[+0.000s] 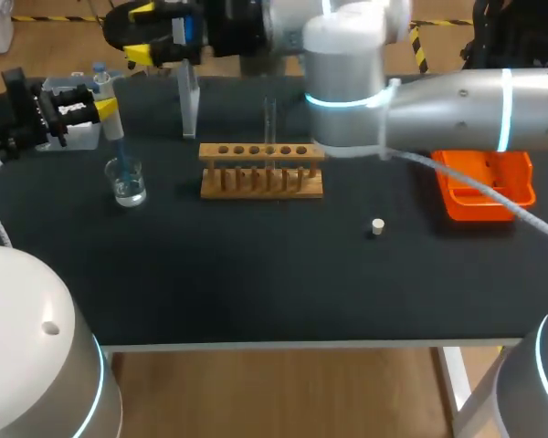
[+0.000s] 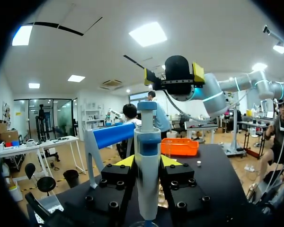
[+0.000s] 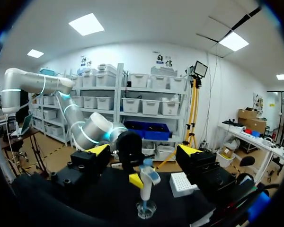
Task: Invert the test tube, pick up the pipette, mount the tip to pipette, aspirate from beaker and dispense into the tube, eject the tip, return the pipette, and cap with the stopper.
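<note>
Left gripper clamps the white-and-blue pipette. I see its tip dipped in the clear glass beaker below it from the head view and the right wrist view. Right gripper gapes wide, holding nothing.

On the head view you see a matte black table. At its centre the rack is light brown wood, at centre right the tray is bright orange, and just below the centre the stopper is cream. The beaker at left is clear glass. Your left gripper and right gripper are black with yellow tips. The pipette is white with a blue band. Your right arm is silver with glowing cyan rings.
</note>
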You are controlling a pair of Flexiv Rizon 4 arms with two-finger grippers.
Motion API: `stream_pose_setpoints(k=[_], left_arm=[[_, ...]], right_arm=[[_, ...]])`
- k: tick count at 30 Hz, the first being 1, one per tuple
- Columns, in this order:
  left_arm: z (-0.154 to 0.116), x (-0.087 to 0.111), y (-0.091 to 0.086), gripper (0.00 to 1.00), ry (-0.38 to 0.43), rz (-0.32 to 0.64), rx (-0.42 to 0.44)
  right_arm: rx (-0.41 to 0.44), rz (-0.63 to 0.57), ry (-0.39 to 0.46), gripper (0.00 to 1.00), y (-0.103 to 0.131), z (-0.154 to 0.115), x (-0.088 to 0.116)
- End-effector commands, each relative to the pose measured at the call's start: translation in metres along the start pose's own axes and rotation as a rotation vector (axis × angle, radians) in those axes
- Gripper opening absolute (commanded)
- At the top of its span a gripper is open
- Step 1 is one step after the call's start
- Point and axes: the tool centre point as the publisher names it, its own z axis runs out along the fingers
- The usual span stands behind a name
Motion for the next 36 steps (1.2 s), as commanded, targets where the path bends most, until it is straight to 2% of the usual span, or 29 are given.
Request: stream_pose_setpoints(k=[1, 10, 16, 24, 29, 36], left_arm=[[0.000, -0.001, 0.000, 0.00, 0.003, -0.001, 0.000], [0.000, -0.001, 0.000, 0.00, 0.003, -0.001, 0.000], [0.000, -0.001, 0.000, 0.00, 0.003, -0.001, 0.000], [0.000, -0.001, 0.000, 0.00, 0.003, -0.001, 0.000], [0.000, -0.001, 0.000, 0.00, 0.003, -0.001, 0.000], [0.000, -0.001, 0.000, 0.00, 0.003, -0.001, 0.000]], right_arm=[[0.025, -0.001, -0.004, 1.00, -0.004, -0.075, 0.004], [0.095, -0.026, -0.004, 1.00, -0.038, -0.131, -0.007], [0.096, -0.010, -0.012, 1.00, -0.066, -0.156, -0.023], [0.096, -0.031, 0.024, 1.00, -0.092, -0.174, -0.034], [0.106, -0.063, 0.073, 1.00, -0.109, -0.176, -0.035], [0.126, -0.061, 0.080, 1.00, -0.135, -0.174, -0.039]])
